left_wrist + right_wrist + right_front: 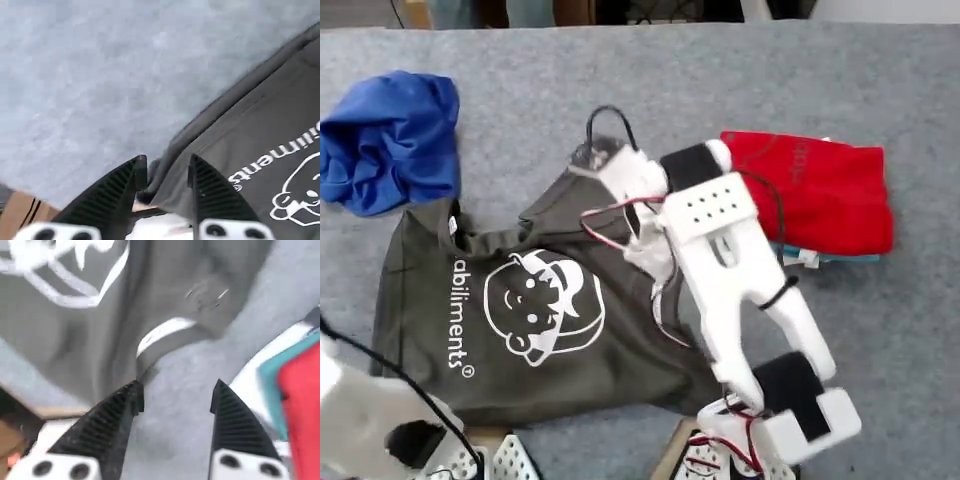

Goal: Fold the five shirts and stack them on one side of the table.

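Right pincer (177,387) agape beside grey shirt (60,340)

Soft, even brightness over the grey table (720,70), faint shadows beneath the white arm (740,290) and dark shirt (620,360).

The right gripper (177,390) was held open over the grey mat (200,365), between the dark shirt (60,335) and the red shirt (305,400).

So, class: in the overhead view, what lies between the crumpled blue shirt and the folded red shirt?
In the high view: bare grey table, then the upper edge of the dark grey shirt with the right arm over it.
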You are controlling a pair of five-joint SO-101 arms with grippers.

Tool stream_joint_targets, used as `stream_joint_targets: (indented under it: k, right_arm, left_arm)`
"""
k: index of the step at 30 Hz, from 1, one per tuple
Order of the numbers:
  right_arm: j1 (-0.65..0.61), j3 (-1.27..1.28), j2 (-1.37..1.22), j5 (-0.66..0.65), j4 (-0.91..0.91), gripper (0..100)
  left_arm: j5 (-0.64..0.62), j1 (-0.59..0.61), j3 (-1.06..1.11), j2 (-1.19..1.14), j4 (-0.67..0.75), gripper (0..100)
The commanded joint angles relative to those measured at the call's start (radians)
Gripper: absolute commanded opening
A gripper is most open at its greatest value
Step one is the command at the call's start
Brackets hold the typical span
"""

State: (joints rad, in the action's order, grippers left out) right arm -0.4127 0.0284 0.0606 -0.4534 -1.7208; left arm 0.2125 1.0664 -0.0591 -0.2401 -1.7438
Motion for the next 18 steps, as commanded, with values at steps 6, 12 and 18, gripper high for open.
stream_joint_targets:
  k: [6, 12, 18]
  right_arm:
    - [-0.054, -0.09, -0.367, 0.413, 0.385, 23.1]
    - [-0.049, -0.099, -0.644, 0.468, 0.516, 23.0]
    - [-0.048, -0.107, -0.679, 0.479, 0.456, 5.4]
  left_arm:
    - [-0.18, -0.315, -0.073, -0.193, -0.015, 20]
    - [-0.183, -0.343, -0.077, -0.319, -0.012, 11]
    - [-0.11, -0.26, -0.067, -0.39, -0.015, 3]
